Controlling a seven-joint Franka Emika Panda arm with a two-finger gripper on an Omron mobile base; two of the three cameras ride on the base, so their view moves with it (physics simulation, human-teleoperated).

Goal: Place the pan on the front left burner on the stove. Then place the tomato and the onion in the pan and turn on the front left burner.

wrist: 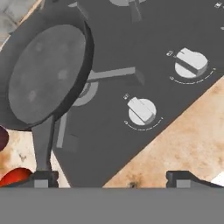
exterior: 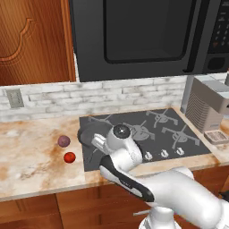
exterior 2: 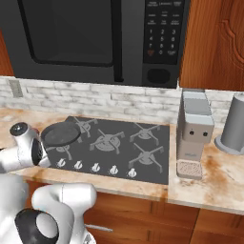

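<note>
The dark grey pan (exterior 2: 61,134) sits flat on the front left burner (wrist: 114,74) of the stove (exterior 2: 138,152), its short handle (wrist: 43,140) pointing toward the counter's front. My gripper (wrist: 113,179) hovers just in front of the pan, above the stove's front edge. It is open, its left fingertip (wrist: 41,179) right at the handle's end, and nothing lies between the fingers. The tomato (exterior: 69,157) and the purple onion (exterior: 64,141) lie on the counter left of the stove, close together; the tomato (wrist: 13,177) also shows beside the left fingertip.
A row of silvery knobs (exterior 2: 95,167) lines the stove's front edge, two of them (wrist: 141,110) right under my hand. A microwave (exterior: 143,36) hangs low over the stove. Right of the stove stand a coffee machine (exterior 2: 194,133) and a grey canister (exterior 2: 233,125).
</note>
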